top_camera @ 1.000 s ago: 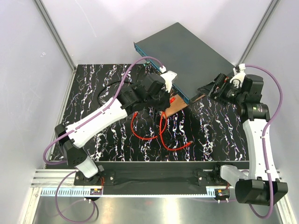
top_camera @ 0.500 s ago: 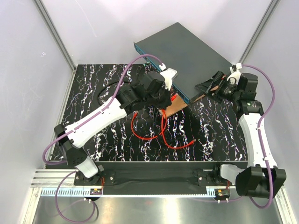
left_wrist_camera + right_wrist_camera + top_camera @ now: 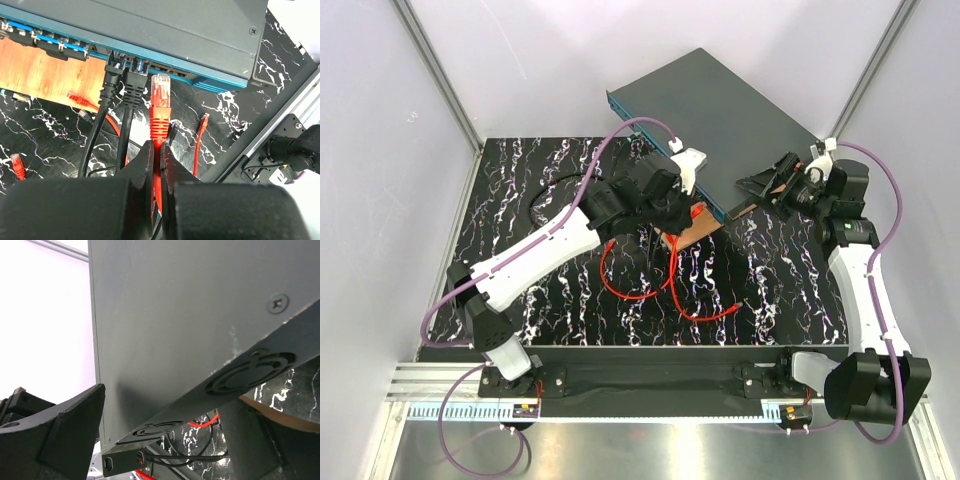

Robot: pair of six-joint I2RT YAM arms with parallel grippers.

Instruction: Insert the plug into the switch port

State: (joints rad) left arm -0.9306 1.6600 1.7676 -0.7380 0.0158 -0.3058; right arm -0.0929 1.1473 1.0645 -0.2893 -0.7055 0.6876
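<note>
In the left wrist view my left gripper [image 3: 159,147] is shut on the bright-red cable just behind its plug [image 3: 161,89]. The plug points at the teal front face [image 3: 210,82] of the dark-grey switch [image 3: 190,30] and stands a short gap from an open port [image 3: 163,70], right of two plugged black cables [image 3: 125,80]. In the top view the left gripper [image 3: 672,205] is at the switch [image 3: 720,105] front and the plug shows just beyond its fingers. My right gripper [image 3: 761,186] is open, its fingers [image 3: 60,435] straddling the switch's right end [image 3: 200,340].
A brown wooden board [image 3: 45,75] lies under the switch's front edge, also in the top view [image 3: 698,226]. Loose red cable loops [image 3: 655,290] and other red plugs [image 3: 202,120] lie on the black marbled table. White walls close in behind.
My right arm has moved only a little, its open gripper still at the switch's right end. My left gripper has edged right, towards the switch front, still holding the red cable.
</note>
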